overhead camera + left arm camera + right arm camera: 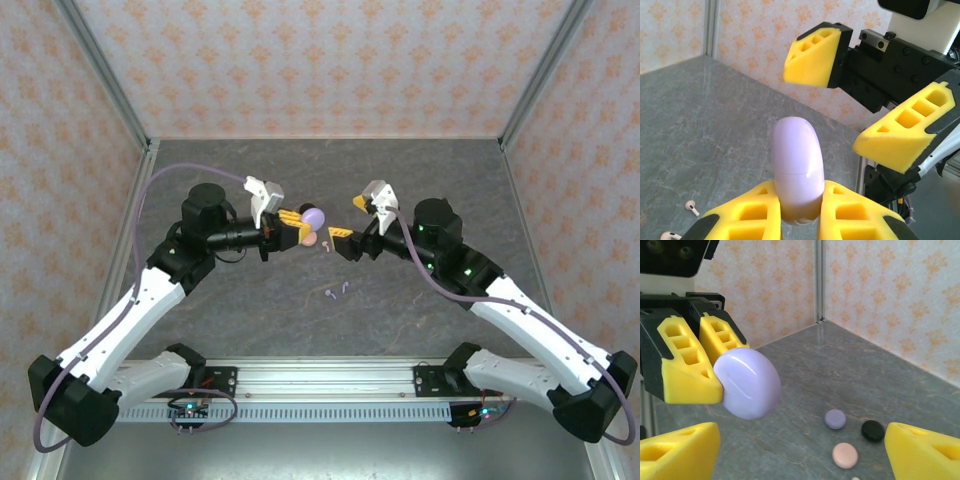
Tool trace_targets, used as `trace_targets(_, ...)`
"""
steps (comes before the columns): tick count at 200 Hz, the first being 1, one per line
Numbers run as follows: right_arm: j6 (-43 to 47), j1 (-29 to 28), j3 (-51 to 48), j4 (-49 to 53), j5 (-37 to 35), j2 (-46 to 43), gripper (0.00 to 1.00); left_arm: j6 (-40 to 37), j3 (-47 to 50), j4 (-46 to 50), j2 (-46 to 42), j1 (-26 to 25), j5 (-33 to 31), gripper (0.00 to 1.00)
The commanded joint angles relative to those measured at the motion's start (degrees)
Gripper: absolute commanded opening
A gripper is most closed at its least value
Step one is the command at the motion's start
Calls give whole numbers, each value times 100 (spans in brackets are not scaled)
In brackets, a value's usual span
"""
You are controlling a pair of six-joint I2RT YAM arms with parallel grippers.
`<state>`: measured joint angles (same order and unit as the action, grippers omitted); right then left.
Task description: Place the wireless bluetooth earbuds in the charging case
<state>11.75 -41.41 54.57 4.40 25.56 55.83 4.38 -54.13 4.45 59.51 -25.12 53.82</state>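
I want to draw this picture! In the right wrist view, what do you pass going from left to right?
The left gripper → lavender charging case → small lavender disc → black disc.

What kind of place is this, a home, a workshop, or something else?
Most likely a robot test booth rather than a home: patterned panels on metal posts wall in a grey tabletop, and the left arm and right arm are mounted on a rail at its near edge.
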Motion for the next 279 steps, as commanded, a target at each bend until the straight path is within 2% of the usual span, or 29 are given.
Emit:
trace_targets(1,-505,62,31,-663,299,105,83,-240,34,-402,-80,-92,-96,7)
trace_targets(67,-671,231,315,-717,281,471,76,-428,11,-260,-67,-204,-74,6)
trace_targets(159,-847,365,724,-419,512,795,75,-576,-53,-90,-44,-242,-93,6)
trace_targets(200,-949,370,784,-136,542,597,75,-668,-15,51,-122,-239,-267,6)
trace_targets(240,-1200,366,770,608,-261,206,70,-871,25,392,-287,-243,-533,4)
trace_targets(279,-1869,369,439,1400,-1044,81,65,-1018,153,671,-720,-243,-610,3)
